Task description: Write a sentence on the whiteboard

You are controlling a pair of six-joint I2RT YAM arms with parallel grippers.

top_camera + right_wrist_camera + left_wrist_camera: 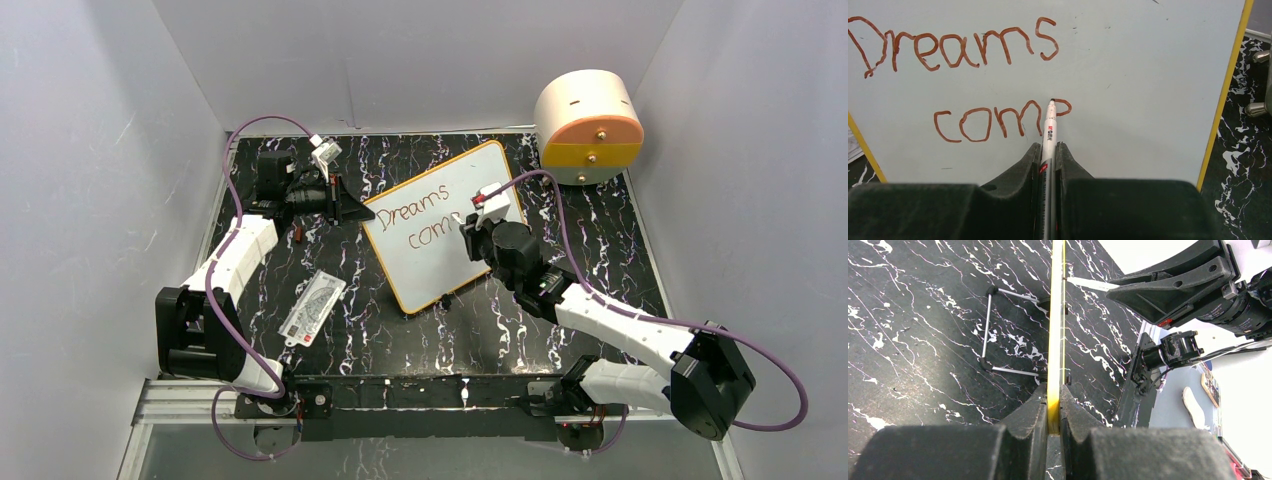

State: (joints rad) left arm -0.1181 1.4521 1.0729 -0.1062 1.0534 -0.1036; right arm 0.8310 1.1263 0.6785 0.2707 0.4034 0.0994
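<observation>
The whiteboard (455,190), white with an orange-yellow frame, stands tilted mid-table. Reddish-brown writing (963,47) on it reads "Dreams" and below it "com" with a partly drawn letter. My left gripper (1054,397) is shut on the board's yellow edge (1055,330), which I see end-on; in the top view it (352,210) sits at the board's left corner. My right gripper (1048,150) is shut on a white marker (1049,130), whose tip touches the board at the unfinished letter. In the top view the right gripper (478,222) is over the board's middle.
A small white printed card (312,308) lies on the black marbled table (500,330) left of the board. A round beige and orange drawer unit (588,125) stands at the back right. The board's wire stand (990,327) shows behind it. Grey walls enclose the table.
</observation>
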